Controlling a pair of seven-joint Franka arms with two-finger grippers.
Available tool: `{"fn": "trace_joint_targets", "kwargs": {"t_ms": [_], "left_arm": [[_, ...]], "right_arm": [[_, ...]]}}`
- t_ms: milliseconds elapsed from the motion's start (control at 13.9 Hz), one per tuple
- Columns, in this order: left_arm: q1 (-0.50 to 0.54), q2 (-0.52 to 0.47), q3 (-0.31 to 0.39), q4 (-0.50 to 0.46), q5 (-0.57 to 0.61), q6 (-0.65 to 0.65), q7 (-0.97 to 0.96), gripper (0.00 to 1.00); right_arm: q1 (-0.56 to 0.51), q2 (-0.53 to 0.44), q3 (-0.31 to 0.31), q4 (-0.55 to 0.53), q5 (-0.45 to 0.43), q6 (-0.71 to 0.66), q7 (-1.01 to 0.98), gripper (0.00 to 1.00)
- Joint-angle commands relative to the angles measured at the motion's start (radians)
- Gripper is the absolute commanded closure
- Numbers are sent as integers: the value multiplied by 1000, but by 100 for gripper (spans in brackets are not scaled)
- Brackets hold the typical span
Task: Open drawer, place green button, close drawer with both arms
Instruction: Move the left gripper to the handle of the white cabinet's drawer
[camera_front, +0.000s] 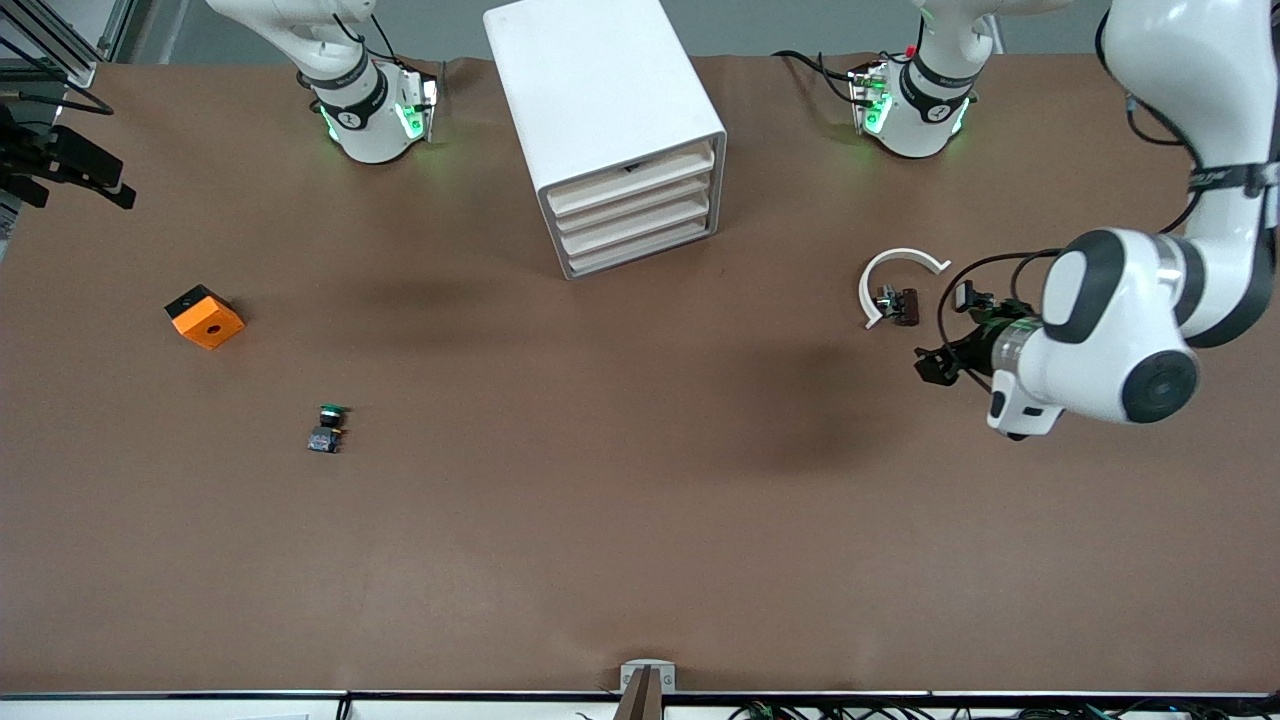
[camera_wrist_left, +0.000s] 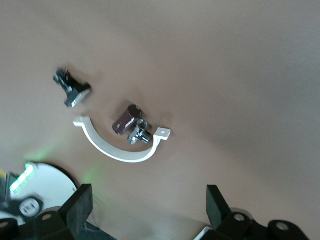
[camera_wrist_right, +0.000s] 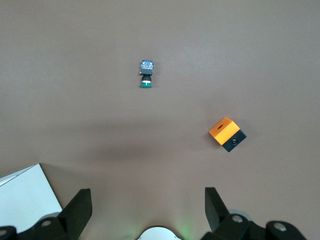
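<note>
The white cabinet (camera_front: 600, 95) stands at the back middle of the table, and all four cream drawer fronts (camera_front: 635, 215) are shut. The button (camera_front: 328, 428), green cap and black body, lies on the table toward the right arm's end. It also shows in the right wrist view (camera_wrist_right: 146, 75). My right gripper (camera_wrist_right: 147, 210) is open and empty, high over the table by its base, and shows at the left edge of the front view. My left gripper (camera_front: 935, 365) is open and empty in the left wrist view (camera_wrist_left: 148, 210), well above the table beside the white arc (camera_front: 895, 280).
An orange cube with a hole (camera_front: 204, 317) lies near the right arm's end and shows in the right wrist view (camera_wrist_right: 227, 134). A dark brown part (camera_wrist_left: 127, 120) sits inside the white arc (camera_wrist_left: 120, 147). A small black piece (camera_wrist_left: 72, 87) shows beside them.
</note>
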Motion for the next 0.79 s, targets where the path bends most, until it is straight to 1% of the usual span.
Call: {"fn": "trace_joint_targets", "kwargs": {"t_ms": [0, 144, 216, 288, 433, 505, 577, 721], "left_arm": [[-54, 107, -1, 21, -5, -7, -335, 0], [-120, 159, -1, 21, -32, -2, -546, 0], [-141, 180, -1, 23, -84, 13, -649, 0], [-144, 190, -1, 21, -144, 45, -722, 0], [-205, 216, -1, 18, -239, 70, -792, 0], [-248, 217, 0, 15, -275, 97, -888, 0], [-267, 217, -1, 20, -289, 105, -1003, 0], [-324, 217, -3, 26, -344, 97, -1144, 0]], "right_arm": [[-6, -8, 2, 8, 4, 4, 3, 0], [-6, 0, 2, 10, 2, 1, 2, 0], [-8, 1, 2, 11, 2, -2, 2, 0], [-8, 15, 1, 13, 1, -1, 5, 0], [-16, 55, 1, 30, -4, 5, 3, 0], [-20, 114, 1, 37, -1, 2, 3, 0], [-29, 167, 1, 71, 2, 1, 3, 0], [-34, 222, 1, 95, -7, 4, 2, 0]]}}
